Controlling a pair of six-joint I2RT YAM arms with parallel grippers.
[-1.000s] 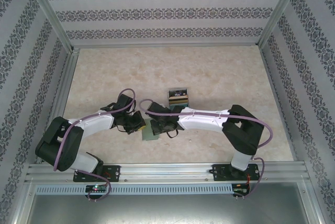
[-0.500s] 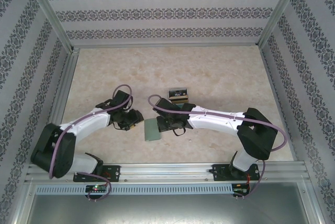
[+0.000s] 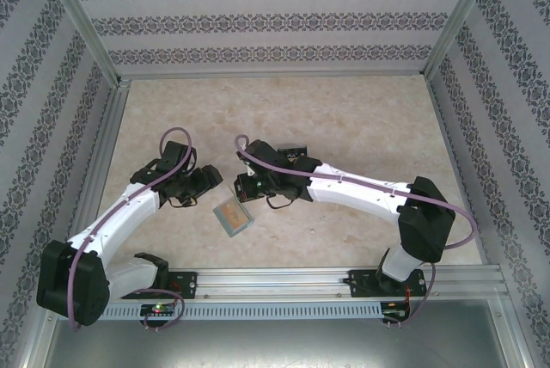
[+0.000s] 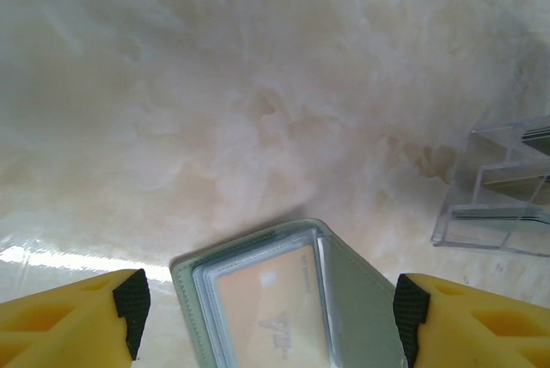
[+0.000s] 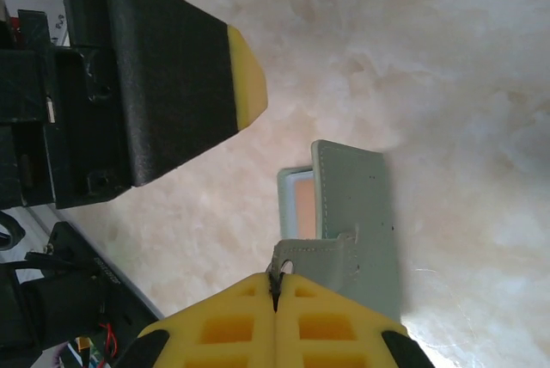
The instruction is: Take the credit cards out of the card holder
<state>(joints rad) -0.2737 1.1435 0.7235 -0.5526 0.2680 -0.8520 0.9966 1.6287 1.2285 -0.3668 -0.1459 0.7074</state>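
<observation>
Card holder (image 5: 354,200), tab pinched in right tool (image 5: 277,285)

Bright even light; soft wrist views, glare on the table (image 4: 51,252).

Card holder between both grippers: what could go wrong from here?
The right gripper seems to pinch only a small flap of the card holder, so a pull on the card could tug it free. The left gripper stands open short of the holder. Moving in and closing may clamp the holder instead of the tan-gold card, which sits deep in its clear pocket.
</observation>
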